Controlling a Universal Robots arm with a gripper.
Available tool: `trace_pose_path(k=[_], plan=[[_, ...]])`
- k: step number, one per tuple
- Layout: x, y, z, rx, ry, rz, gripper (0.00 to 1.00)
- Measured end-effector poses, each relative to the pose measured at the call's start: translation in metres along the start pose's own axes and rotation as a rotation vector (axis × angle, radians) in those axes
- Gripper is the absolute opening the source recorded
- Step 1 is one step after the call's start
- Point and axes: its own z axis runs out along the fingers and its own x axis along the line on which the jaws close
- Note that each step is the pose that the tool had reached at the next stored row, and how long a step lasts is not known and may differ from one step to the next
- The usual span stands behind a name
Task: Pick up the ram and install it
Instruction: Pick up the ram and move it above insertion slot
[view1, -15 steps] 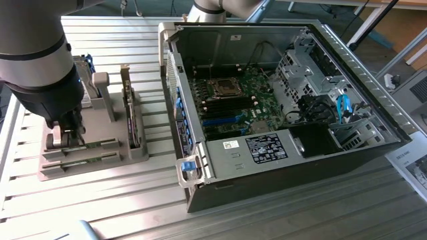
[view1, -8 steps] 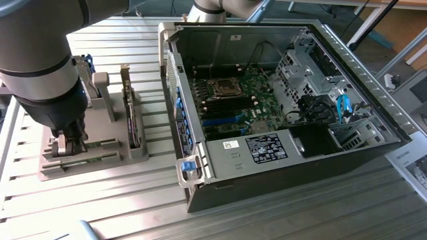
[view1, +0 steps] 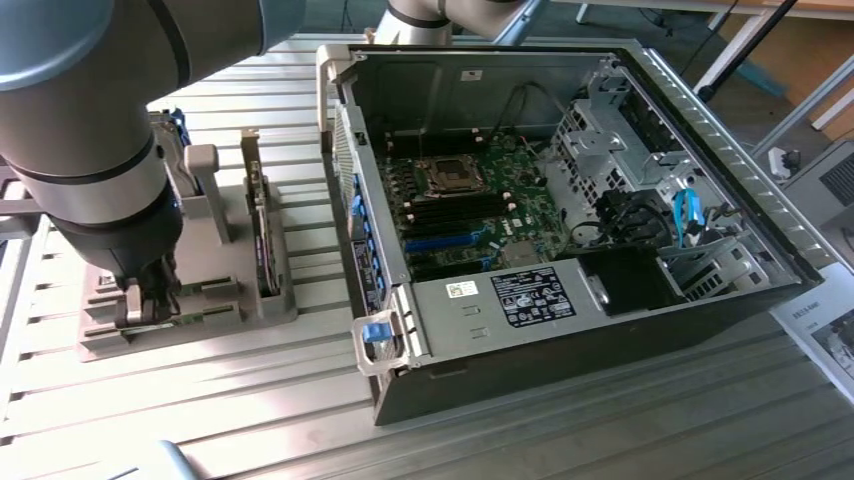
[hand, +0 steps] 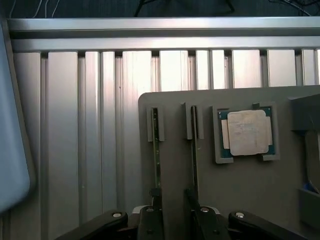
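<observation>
Hand hangs partly open, low over the grey holder on the slatted table, close beside the ram standing on edge.

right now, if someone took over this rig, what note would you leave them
claw: open, empty, low over the holder.
ram: on edge in a holder slot, with what looks like a second stick beside it; neither gripped.
case: open, lying next to the holder.
done: nothing lifted yet.
left: the whole pick and install.
</observation>
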Motion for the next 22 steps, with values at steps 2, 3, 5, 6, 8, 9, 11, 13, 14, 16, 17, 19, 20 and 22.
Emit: trace_pose_path(k=[2,3,5,6,8,9,11,13,14,16,17,19,20,22], plan=[[0.0002,-0.0003,0.0032,-0.0003,-0.0001,0.0,0.31],[0.0002,-0.0003,0.0044,-0.0006,0.0001,0.0,0.31],[0.0003,-0.0004,0.0049,-0.001,0.0003,0.0,0.31],[0.0002,-0.0004,0.005,-0.0008,0.0001,0.0,0.31],[0.0003,-0.0004,0.0051,-0.0007,0.0,0.0,0.31],[0.0003,-0.0004,0.0052,-0.0007,0.0,0.0,0.31],[0.0003,-0.0018,0.0057,-0.0032,0.0003,-0.006,0.31],[0.0003,-0.0025,0.0058,-0.0069,0.0023,-0.026,0.31],[0.0003,-0.0026,0.0058,-0.0073,0.0029,-0.033,0.31],[0.0004,-0.0026,0.0059,-0.0071,0.0031,-0.035,0.31],[-0.0002,-0.0026,0.0061,-0.0068,0.0052,-0.036,0.31],[-0.0018,-0.0014,0.0061,-0.005,0.0133,-0.037,0.31],[-0.0017,-0.0012,0.0061,-0.005,0.0147,-0.038,0.31],[-0.0019,-0.0009,0.0061,-0.0049,0.0147,-0.038,0.31]])
